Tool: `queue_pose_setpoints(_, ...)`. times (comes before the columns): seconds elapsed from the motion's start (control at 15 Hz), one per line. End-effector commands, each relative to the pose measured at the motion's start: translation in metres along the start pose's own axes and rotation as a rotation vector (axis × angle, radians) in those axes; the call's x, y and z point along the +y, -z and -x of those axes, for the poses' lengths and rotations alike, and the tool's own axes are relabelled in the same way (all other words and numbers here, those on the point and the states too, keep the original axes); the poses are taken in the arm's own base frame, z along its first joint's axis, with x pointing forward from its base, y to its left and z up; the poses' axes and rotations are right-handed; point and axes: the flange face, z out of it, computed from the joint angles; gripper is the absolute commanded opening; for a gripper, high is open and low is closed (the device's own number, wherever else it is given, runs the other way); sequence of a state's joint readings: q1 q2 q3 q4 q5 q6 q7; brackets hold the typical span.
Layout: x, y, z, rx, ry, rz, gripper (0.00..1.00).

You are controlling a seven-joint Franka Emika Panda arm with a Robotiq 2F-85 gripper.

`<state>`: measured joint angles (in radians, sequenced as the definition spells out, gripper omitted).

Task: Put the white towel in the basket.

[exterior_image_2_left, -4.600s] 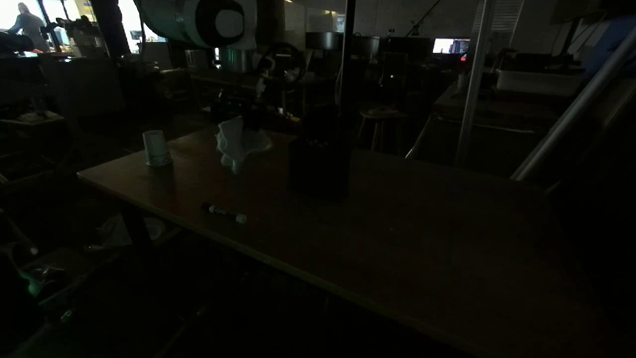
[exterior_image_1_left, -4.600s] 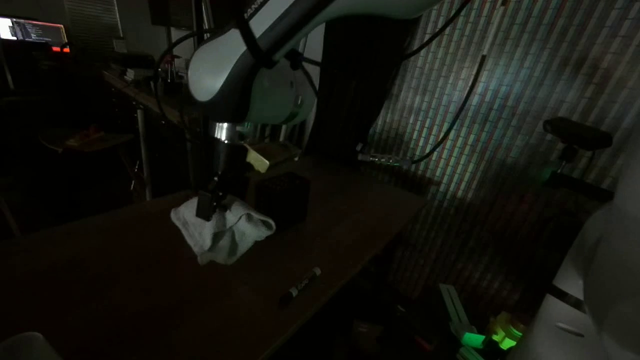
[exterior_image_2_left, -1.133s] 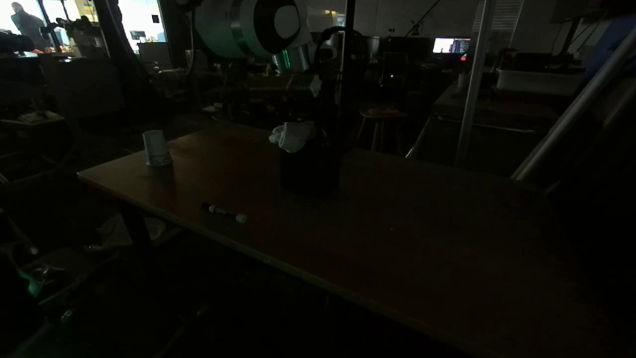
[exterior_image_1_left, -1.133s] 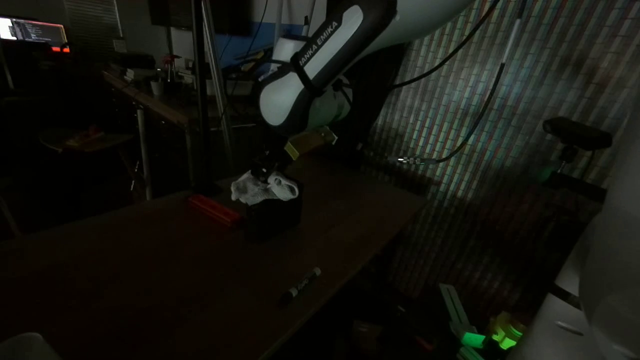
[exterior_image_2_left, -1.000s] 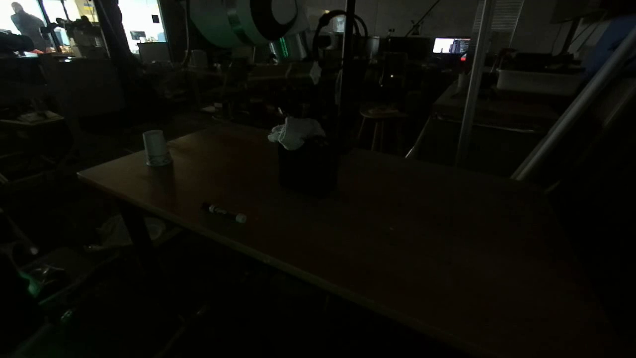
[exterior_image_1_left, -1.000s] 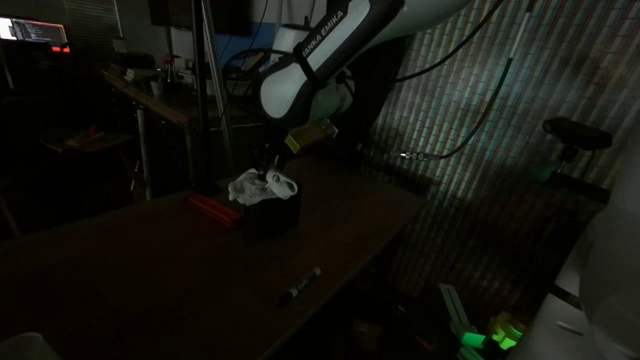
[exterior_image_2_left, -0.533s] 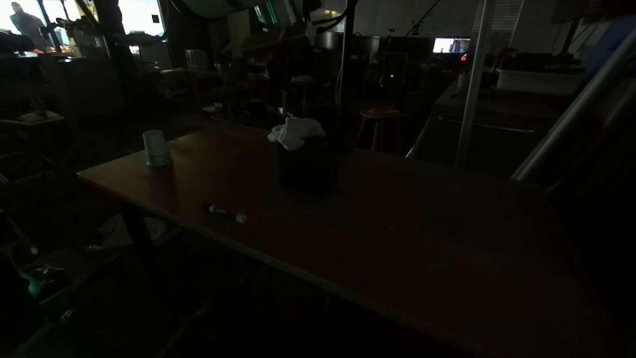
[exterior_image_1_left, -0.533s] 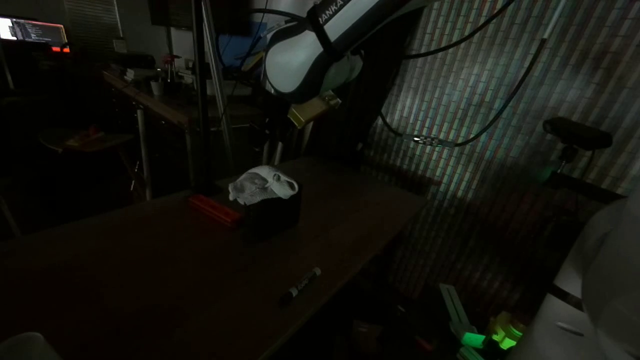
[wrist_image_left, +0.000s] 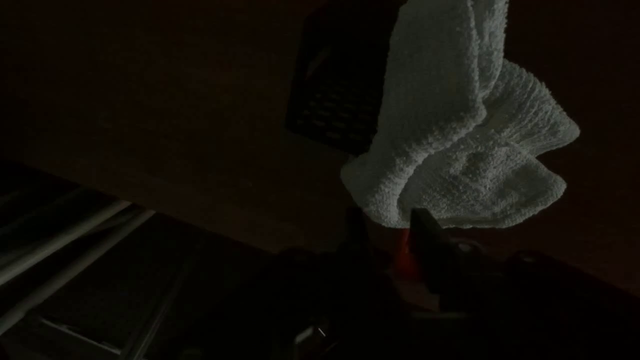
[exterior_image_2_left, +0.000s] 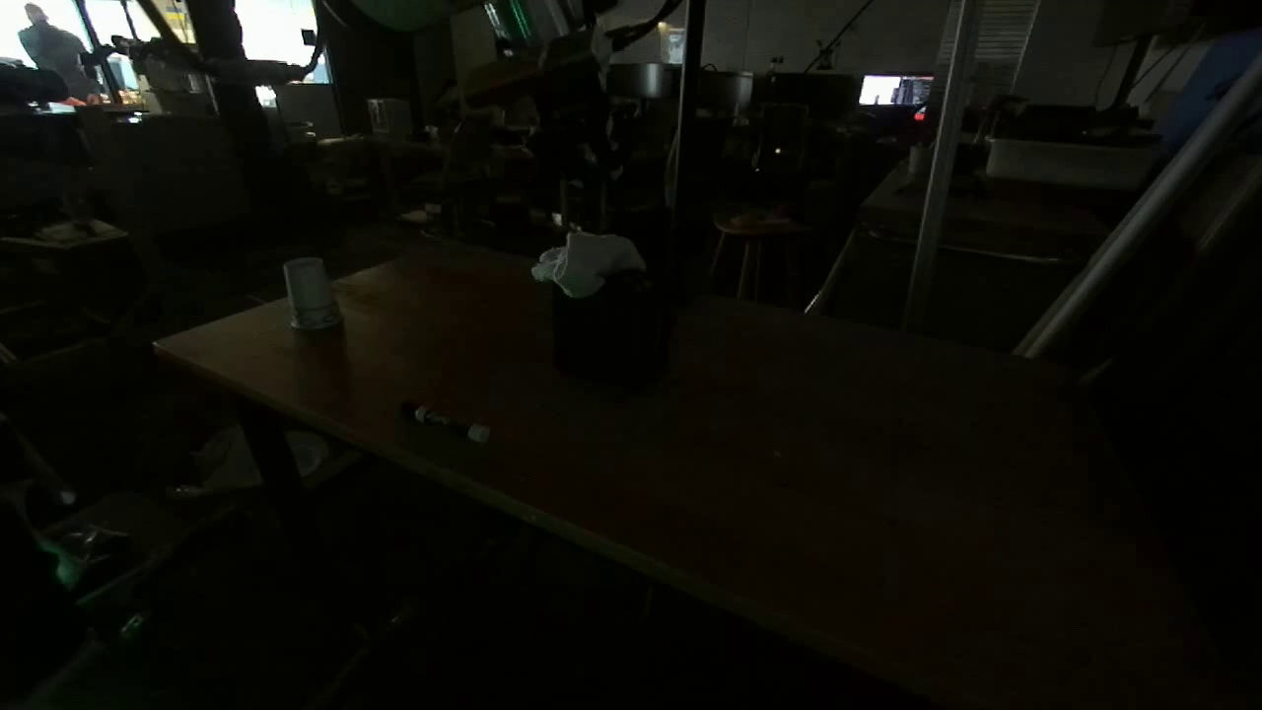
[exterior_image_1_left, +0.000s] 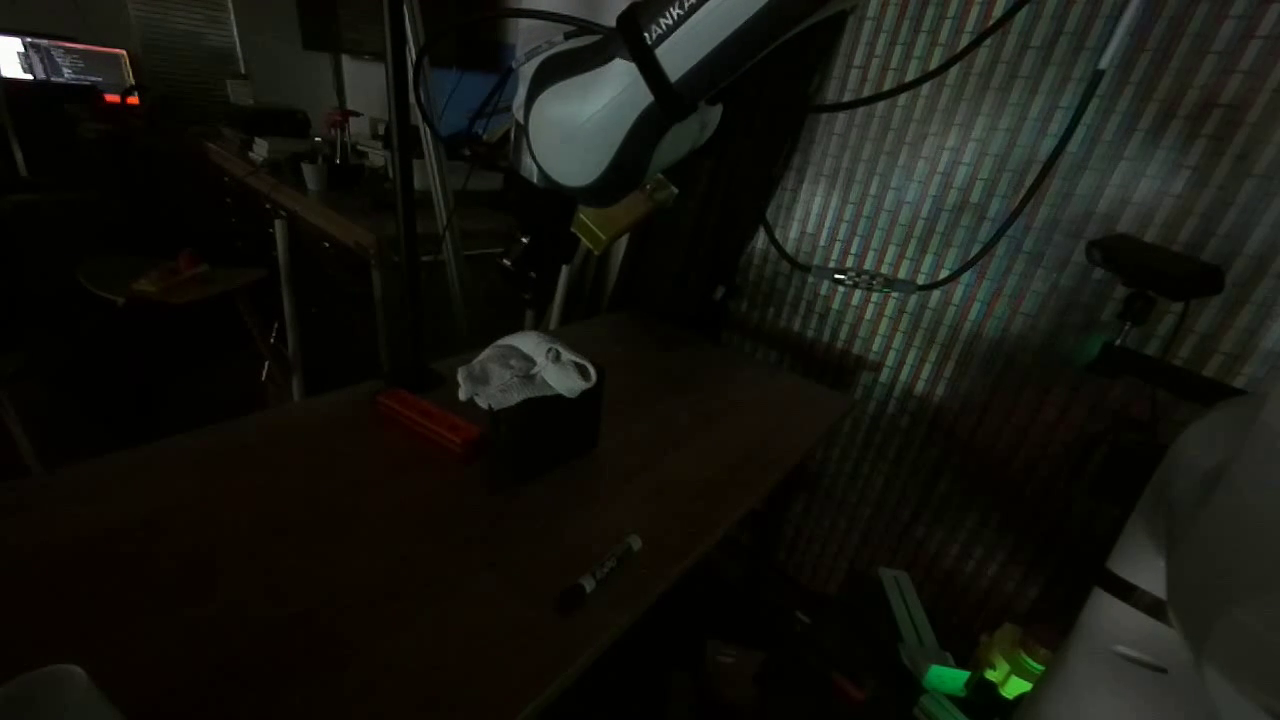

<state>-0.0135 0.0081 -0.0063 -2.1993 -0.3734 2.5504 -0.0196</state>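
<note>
The white towel (exterior_image_1_left: 525, 372) lies bunched on top of the black basket (exterior_image_1_left: 548, 440), partly over its opening and draped past the rim. It shows the same way in an exterior view (exterior_image_2_left: 596, 262), on the basket (exterior_image_2_left: 611, 340). In the wrist view the towel (wrist_image_left: 440, 85) covers the right part of the basket (wrist_image_left: 340, 100), whose perforated inside shows at left. How much towel is inside is hidden. My gripper (wrist_image_left: 385, 215) is open, with a gap between its fingers and nothing held. In both exterior views the dark gripper (exterior_image_1_left: 530, 275) hangs above the towel, apart from it.
A red object (exterior_image_1_left: 430, 420) lies beside the basket, and it shows between my fingers in the wrist view (wrist_image_left: 407, 260). A marker (exterior_image_1_left: 605, 572) lies near the table edge. A light cup (exterior_image_2_left: 312, 294) stands at the table's far corner.
My gripper carried the towel from beside the basket onto it, let go, and rose clear. The basket shifted slightly. Over the last half second the towel is still and the gripper has tilted slightly.
</note>
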Motion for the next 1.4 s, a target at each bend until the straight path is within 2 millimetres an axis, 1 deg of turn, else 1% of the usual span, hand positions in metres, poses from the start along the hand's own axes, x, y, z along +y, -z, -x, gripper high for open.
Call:
queue_pose_setpoints(0.0, -0.002, -0.003, 0.0, -0.031, -0.007, 0.01, 0.01)
queue_pose_setpoints(0.27, -0.005, -0.03, 0.005, -0.093, -0.024, -0.021, 0.0)
queue_pose_setpoints(0.93, -0.025, -0.103, 0.012, -0.192, -0.063, -0.114, 0.0)
queue_pose_setpoints(1.13, -0.033, -0.13, 0.02, -0.23, -0.065, -0.137, 0.0)
queue_pose_setpoints(1.33, -0.044, -0.159, 0.033, -0.284, -0.065, -0.166, 0.0)
